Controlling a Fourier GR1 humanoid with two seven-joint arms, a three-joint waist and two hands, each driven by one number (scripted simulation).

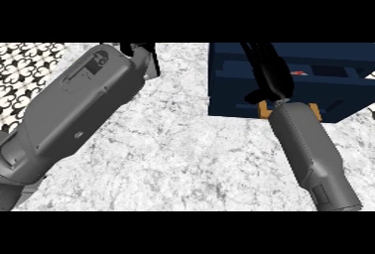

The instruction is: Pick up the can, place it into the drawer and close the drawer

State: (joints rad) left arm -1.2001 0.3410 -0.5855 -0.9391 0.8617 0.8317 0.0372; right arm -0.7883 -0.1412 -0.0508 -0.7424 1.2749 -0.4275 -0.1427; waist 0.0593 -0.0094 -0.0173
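Observation:
A dark blue drawer unit [236,92] stands on the counter at the upper right, with an orange handle [315,112] on its near face. Inside it a small red and white bit [299,73] shows, probably the can; most of it is hidden. My right hand [270,74] stretches over the drawer with straight fingers pointing away from me, its wrist just above the handle, and it holds nothing that I can see. My left hand [149,60] rests at the top edge, left of the drawer, largely cut off, with my grey forearm filling the left side.
The counter top [183,154] is mottled white and grey stone. A black and white patterned surface [22,74] borders it at the far left. Another pale edge shows at the far right [370,74] beside the drawer unit.

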